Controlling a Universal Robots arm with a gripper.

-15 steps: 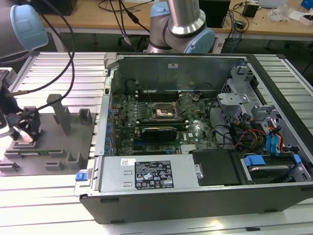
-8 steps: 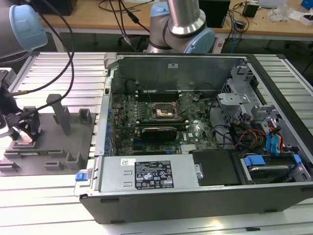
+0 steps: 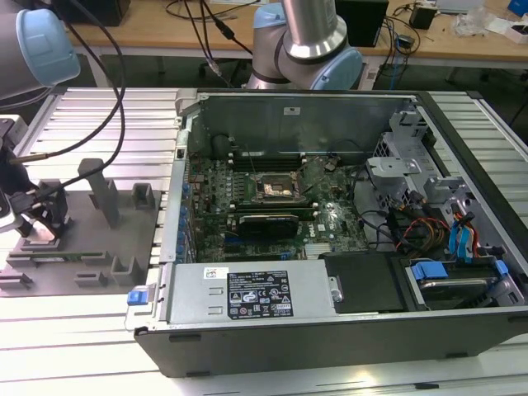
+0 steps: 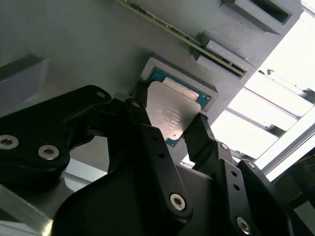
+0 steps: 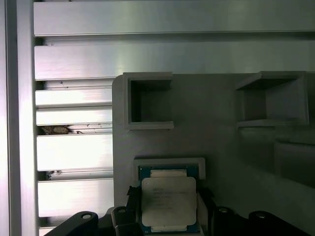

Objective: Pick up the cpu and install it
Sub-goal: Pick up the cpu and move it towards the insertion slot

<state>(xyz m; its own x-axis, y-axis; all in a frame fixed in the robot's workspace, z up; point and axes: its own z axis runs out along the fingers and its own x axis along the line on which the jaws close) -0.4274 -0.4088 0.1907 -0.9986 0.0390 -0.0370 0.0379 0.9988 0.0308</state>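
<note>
The cpu [image 4: 170, 112] [image 5: 168, 201] lies in a square pocket of the grey tray [image 3: 82, 239] [image 5: 216, 142], on the slatted surface [image 3: 82, 330] beside the open computer case [image 3: 346, 247]. The gripper [image 4: 170, 125] [image 3: 37, 216] stands over it, its black fingers [image 4: 140, 115] flanking the chip's two opposite edges; whether they actually clamp it, I cannot tell. A memory stick [image 4: 177, 32] lies in a slot nearby.

Silver-topped cpu [image 4: 172, 114] with a teal-green edge — grey holder [image 5: 216, 147], black tool [image 4: 170, 132].
</note>
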